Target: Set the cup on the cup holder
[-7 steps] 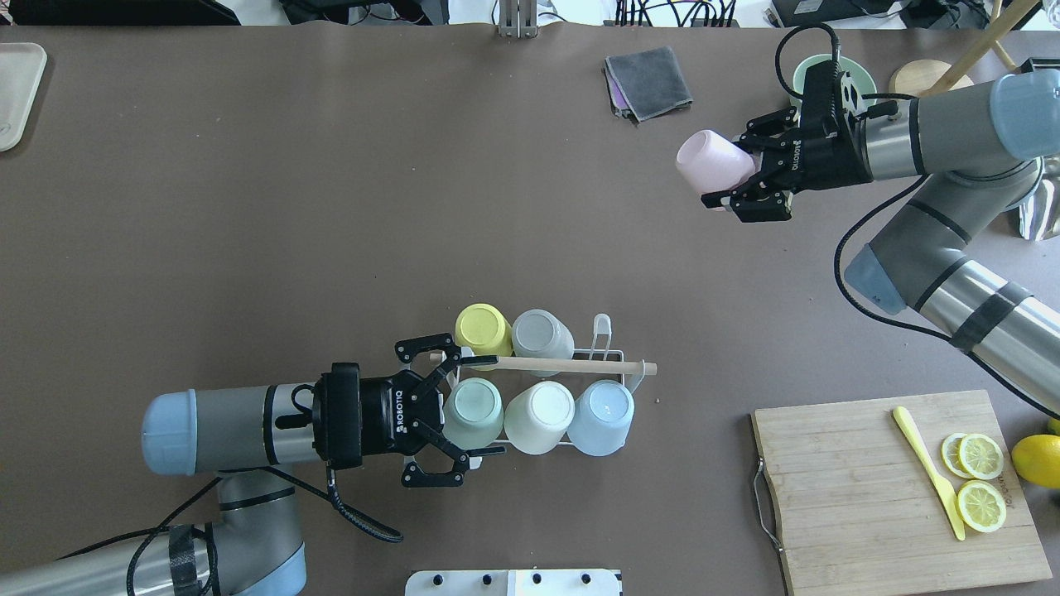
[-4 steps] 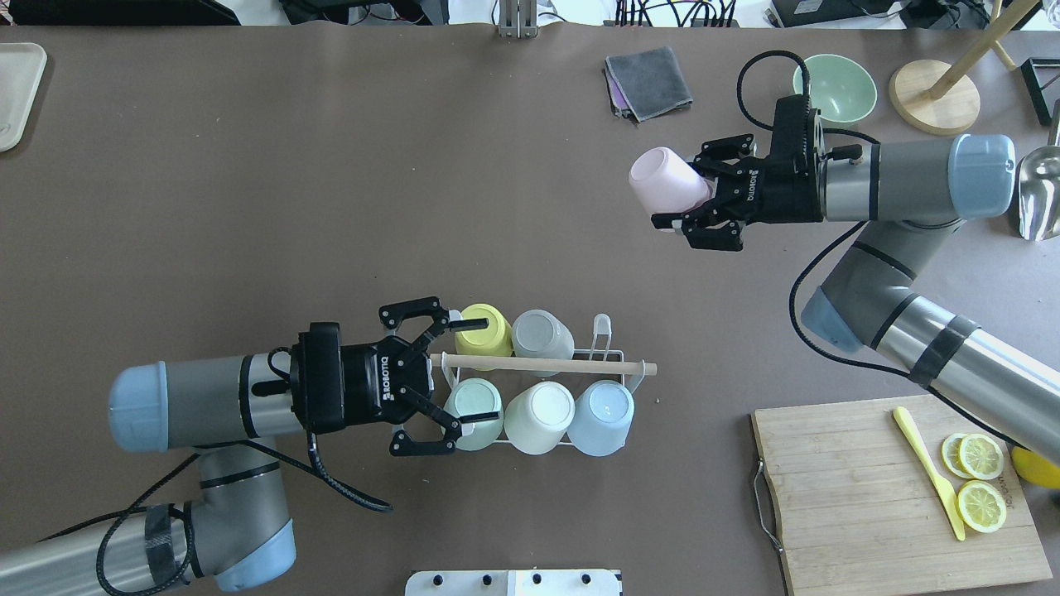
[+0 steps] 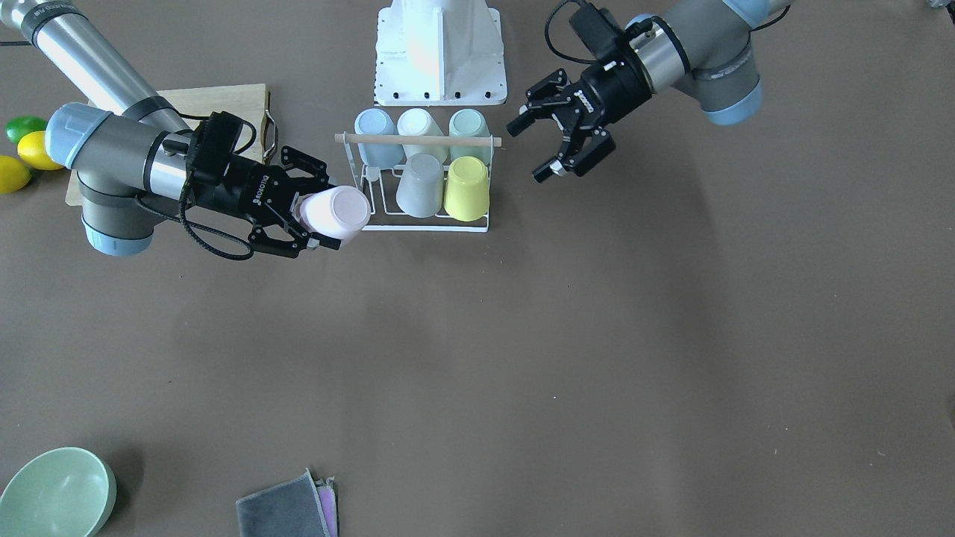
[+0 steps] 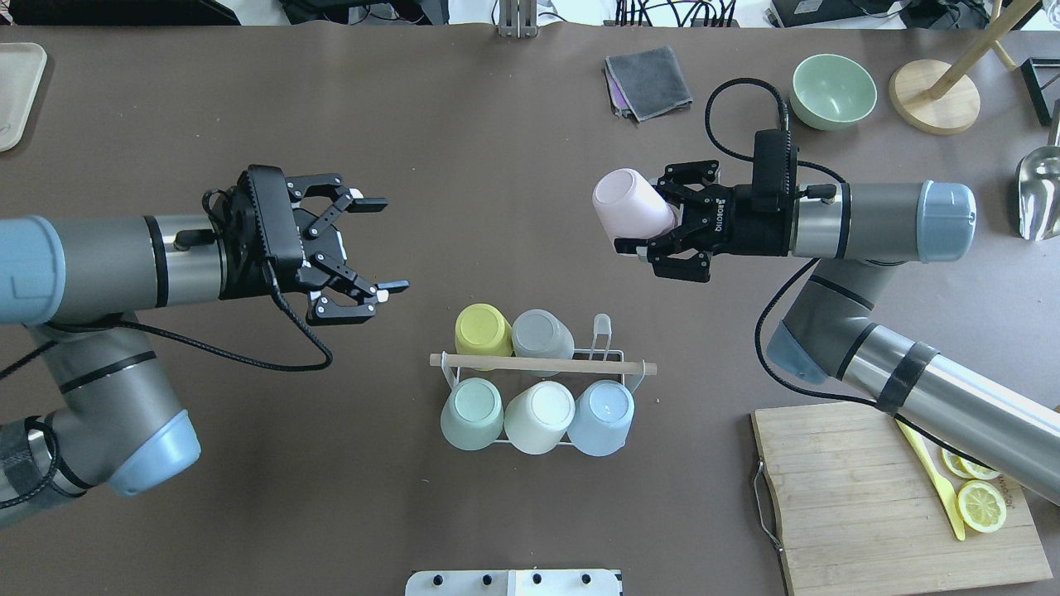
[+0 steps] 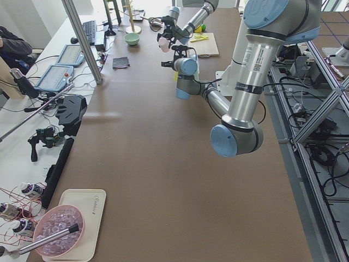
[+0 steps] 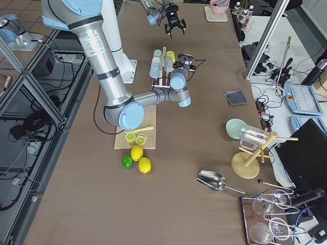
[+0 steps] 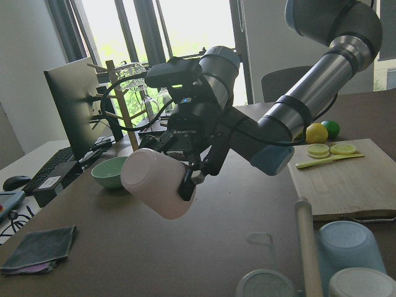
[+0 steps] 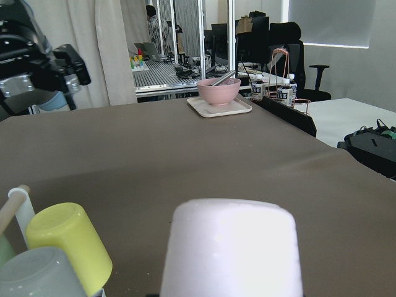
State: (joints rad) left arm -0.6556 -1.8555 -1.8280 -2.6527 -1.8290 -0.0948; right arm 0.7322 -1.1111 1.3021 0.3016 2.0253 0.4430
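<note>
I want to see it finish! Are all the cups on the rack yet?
Almost. Five cups sit upside down on the cup holder. The right gripper holds the pink cup in the air, away from the rack. It must go onto the free prong. The left gripper is open and empty.

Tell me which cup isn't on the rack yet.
The pink cup, held in the right gripper; the other five cups sit upturned on the cup holder.
</note>
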